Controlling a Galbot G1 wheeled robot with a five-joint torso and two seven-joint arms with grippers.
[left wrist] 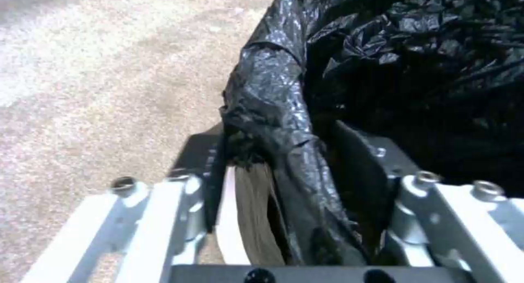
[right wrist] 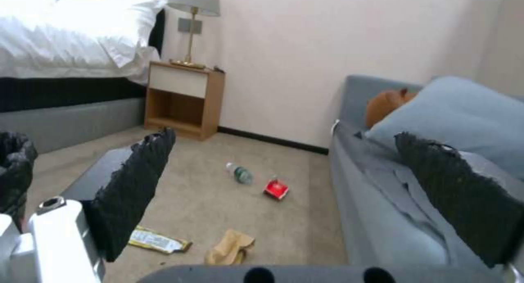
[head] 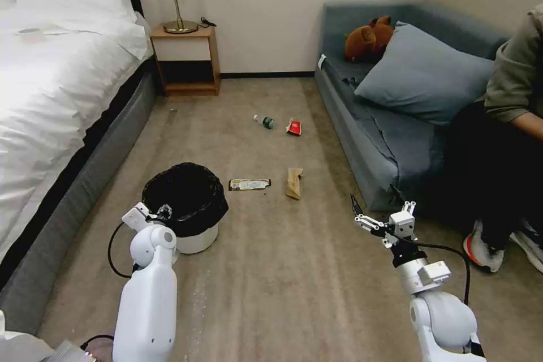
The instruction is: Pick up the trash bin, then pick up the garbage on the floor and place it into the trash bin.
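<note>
Head view has the left end effector (head: 161, 214) closing on the trash bin (head: 195, 237) rim, right end effector (head: 362, 216) open, snack wrapper (head: 249, 184) ahead-left of it.

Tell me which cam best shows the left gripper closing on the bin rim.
Left wrist view: the left gripper straddles the trash bin rim, one finger inside the black bag, one outside. Head view shows the left gripper at the near rim, contact hidden. Right wrist view catches just the bin's edge.
</note>
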